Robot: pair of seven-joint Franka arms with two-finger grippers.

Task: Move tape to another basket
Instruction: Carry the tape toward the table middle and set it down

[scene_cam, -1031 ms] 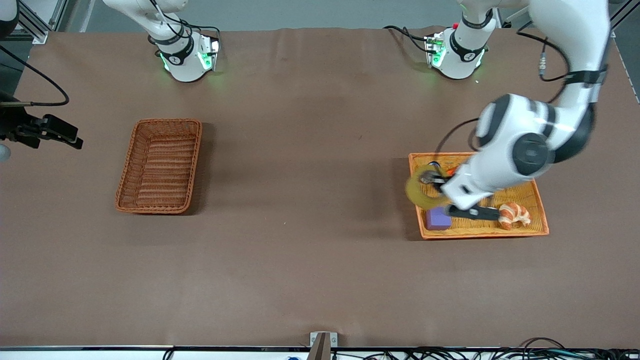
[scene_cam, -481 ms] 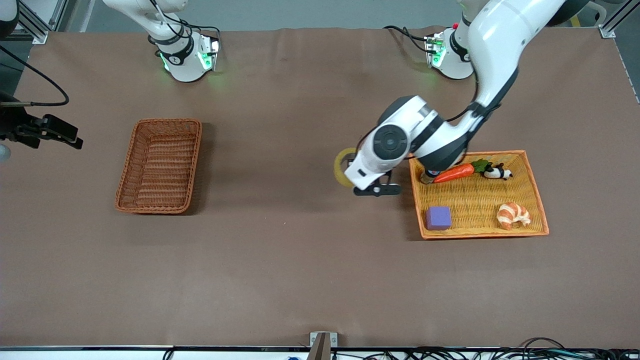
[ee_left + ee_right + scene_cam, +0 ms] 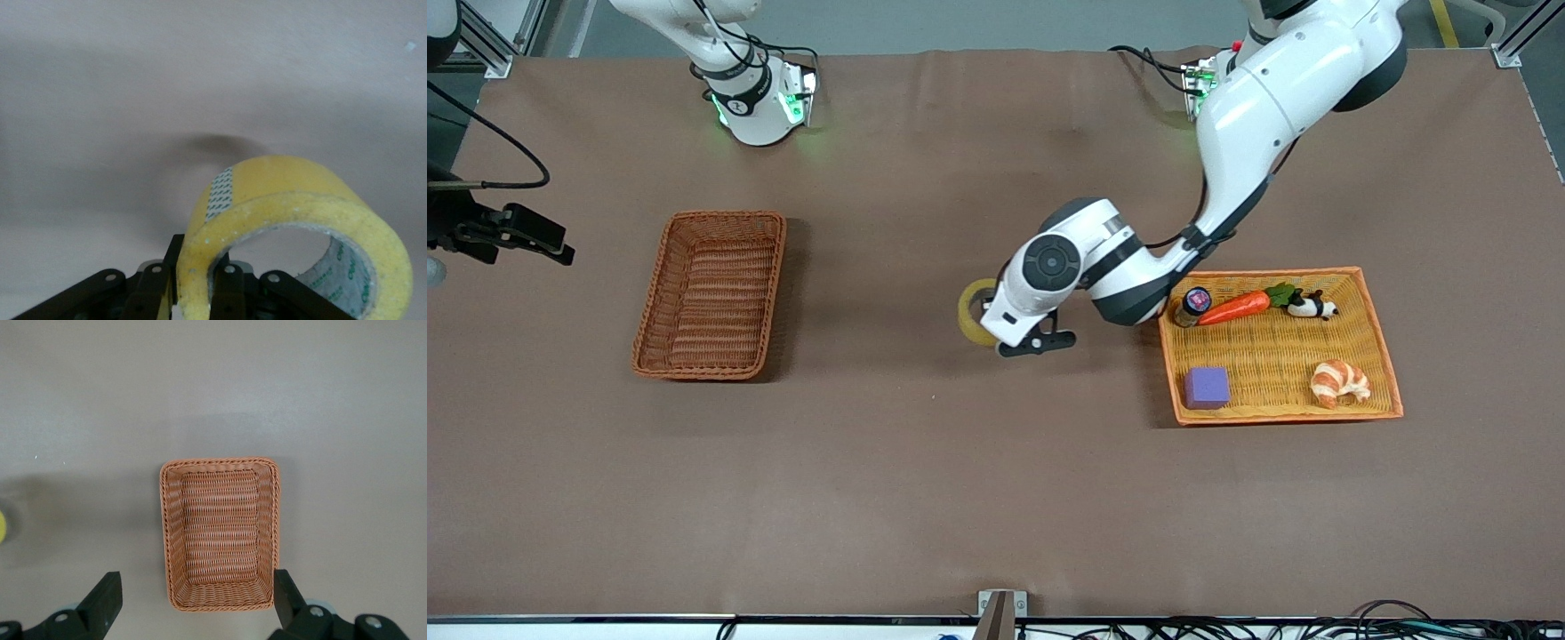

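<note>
Left gripper (image 3: 985, 331) up over bare table between the two baskets, fingers (image 3: 230, 287) clamped on the rim of the tape (image 3: 972, 312), ring roughly flat. Toward the right arm's end, the basket (image 3: 710, 293) sitting well apart. Right gripper (image 3: 193, 603) waiting high above that basket, fingers spread wide.

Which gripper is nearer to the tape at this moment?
Left. The left gripper is shut on the tape, carrying it over bare table. The right gripper waits open above the brown basket.
</note>
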